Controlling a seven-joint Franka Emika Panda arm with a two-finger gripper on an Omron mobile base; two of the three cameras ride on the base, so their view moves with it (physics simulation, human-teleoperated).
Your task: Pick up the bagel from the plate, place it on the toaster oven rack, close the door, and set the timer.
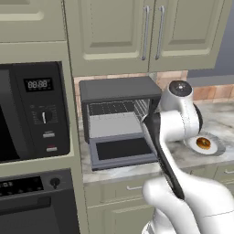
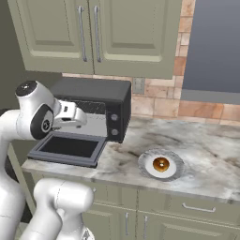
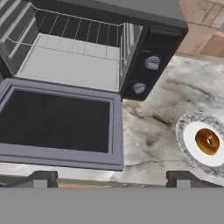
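Note:
The toaster oven (image 1: 119, 89) stands on the counter with its door (image 1: 122, 151) dropped open flat toward me. Its wire rack (image 3: 70, 33) lies bare inside the cavity. Two knobs (image 3: 152, 62) sit on its right panel. To the right, the bagel (image 2: 161, 164) rests in the middle of the plate (image 2: 146, 161). My gripper (image 3: 111, 179) hangs open above the counter's front edge, between the door (image 3: 57, 122) and the plate (image 3: 186, 127); its fingertips (image 3: 43, 177) are wide apart and hold nothing. The hand (image 2: 71, 116) hovers in front of the open door.
A built-in black microwave (image 1: 32, 109) and a wall oven (image 1: 36, 201) fill the cabinet column left of the toaster oven. Upper cabinets (image 2: 93, 33) hang overhead. Marble counter (image 2: 211, 154) stretches right of the plate, with a brick backsplash (image 2: 159, 105) behind.

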